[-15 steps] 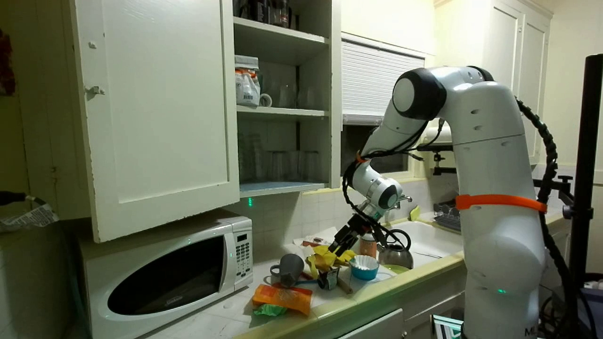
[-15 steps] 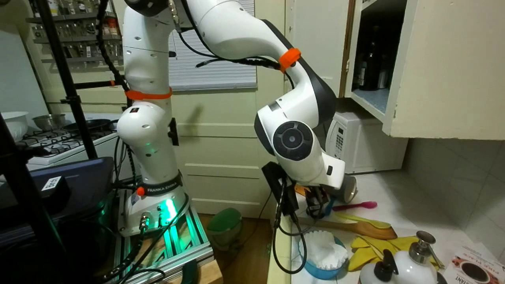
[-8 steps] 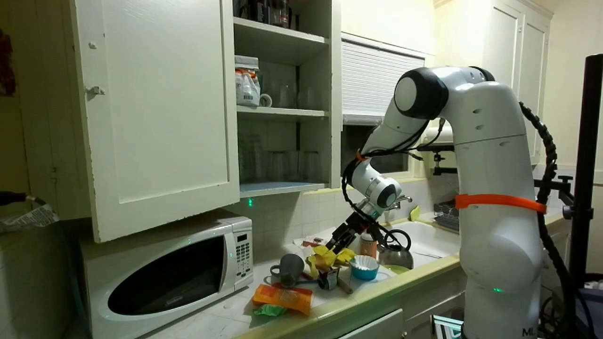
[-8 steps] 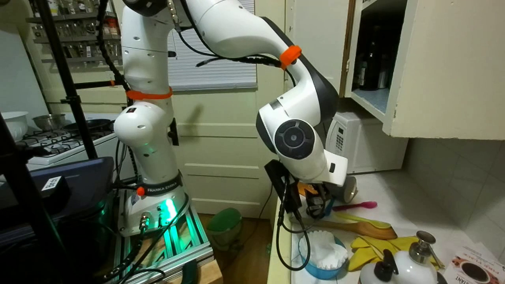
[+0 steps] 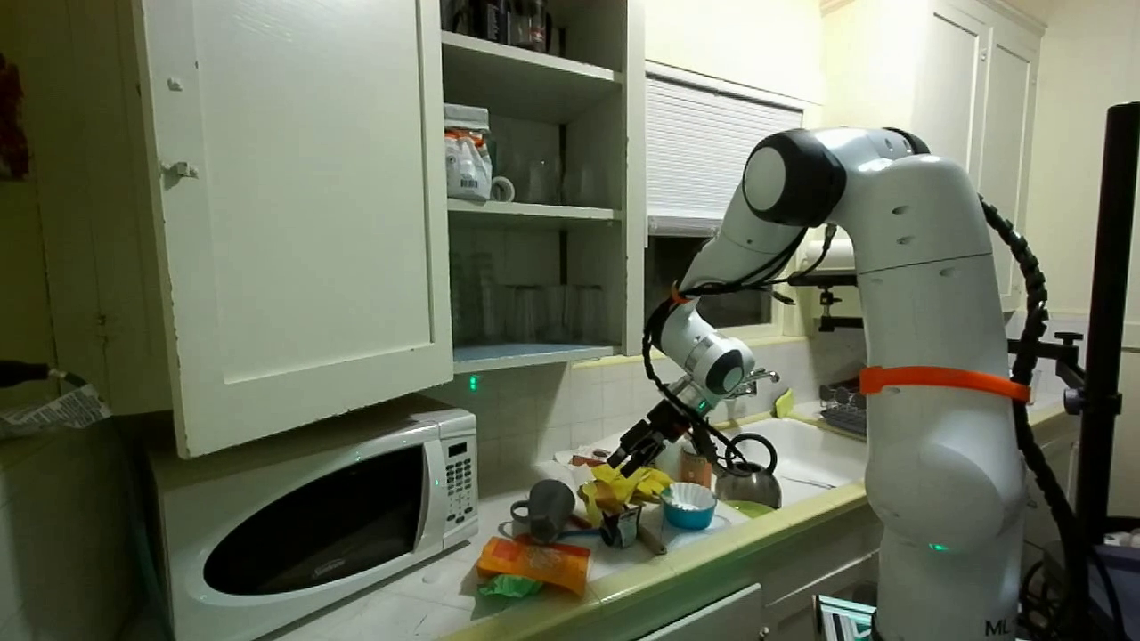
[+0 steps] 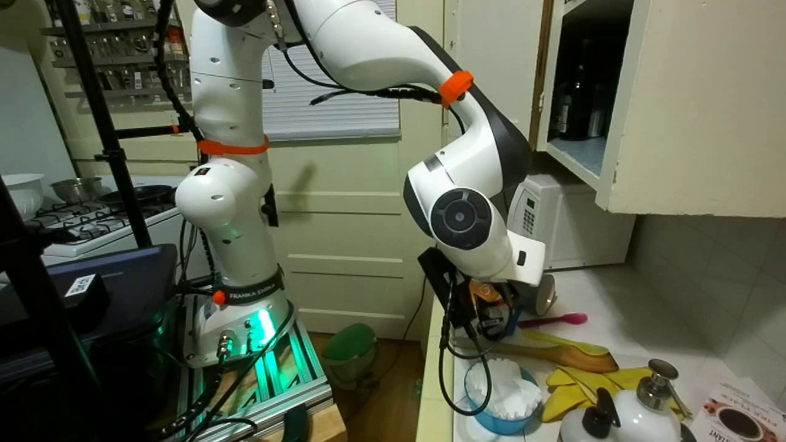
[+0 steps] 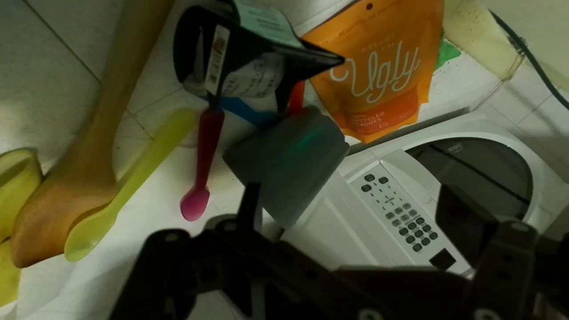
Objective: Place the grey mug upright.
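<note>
The grey mug (image 5: 548, 509) lies on its side on the counter in an exterior view, its handle turned to the microwave. Its rim shows past the arm where the mug (image 6: 544, 296) is partly covered in an exterior view. In the wrist view the mug (image 7: 289, 164) is seen from above, beyond the tip of one finger (image 7: 250, 200). My gripper (image 5: 621, 463) hangs above the yellow gloves, up and to the right of the mug and apart from it. The jaws stand wide, with nothing held between them in the wrist view.
The microwave (image 5: 338, 516) stands beside the mug. Around it lie an orange pouch (image 7: 382, 66), a black package (image 7: 258, 53), a pink spoon (image 7: 206, 155) and a wooden spoon (image 7: 93, 146). A blue-rimmed container (image 5: 688, 516) and kettle (image 5: 748, 485) sit nearer the sink. An open cabinet door (image 5: 312, 178) hangs above.
The arm has shifted a little, carrying the open gripper slightly left and up, toward the mug's side. The mug and the other counter items have not moved.
</note>
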